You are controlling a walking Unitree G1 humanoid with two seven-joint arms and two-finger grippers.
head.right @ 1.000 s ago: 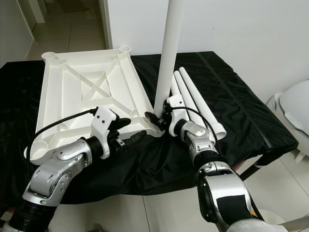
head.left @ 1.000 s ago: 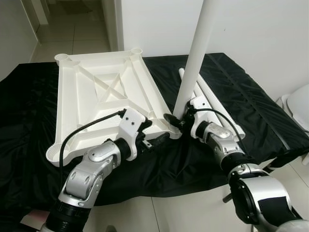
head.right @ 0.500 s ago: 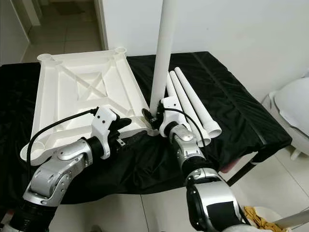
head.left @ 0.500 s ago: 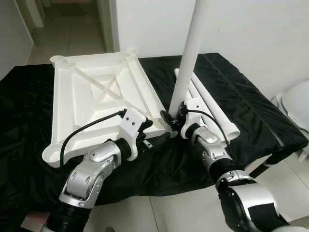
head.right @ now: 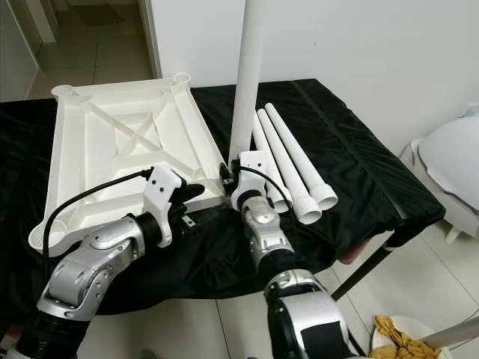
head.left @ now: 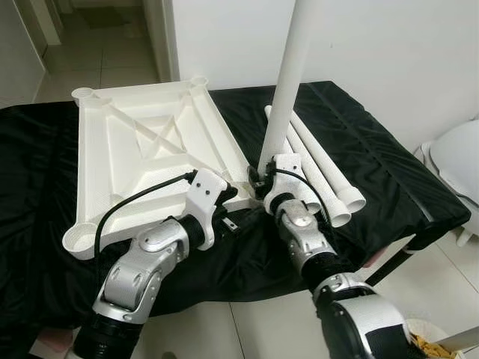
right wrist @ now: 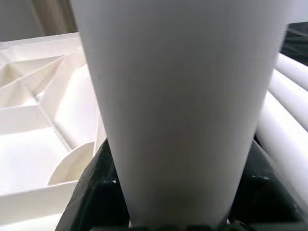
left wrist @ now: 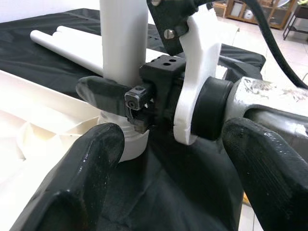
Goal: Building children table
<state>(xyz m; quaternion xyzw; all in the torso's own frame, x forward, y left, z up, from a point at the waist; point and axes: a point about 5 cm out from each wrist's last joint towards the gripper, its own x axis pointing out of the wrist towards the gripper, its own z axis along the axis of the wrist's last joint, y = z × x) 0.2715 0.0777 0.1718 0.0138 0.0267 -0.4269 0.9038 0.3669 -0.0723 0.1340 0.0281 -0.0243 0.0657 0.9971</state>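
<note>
Where socketed, leg within right gripper.

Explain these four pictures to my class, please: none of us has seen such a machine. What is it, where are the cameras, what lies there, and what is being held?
This is a humanoid robot with two silver arms, each ending in a gripper of two black fingers. Two pictures come from the cameras in its head, looking down; the other two come from cameras on its wrists.

Before it is a black cloth spread over a low surface. On it lies a white tabletop, underside up, with round sockets at the corners. Beside it lie three loose legs.

The right gripper is shut on a fourth, upright leg, whose foot sits at the near corner socket. The left gripper is open, close by that corner, holding nothing.

A white seat stands at the right.
</note>
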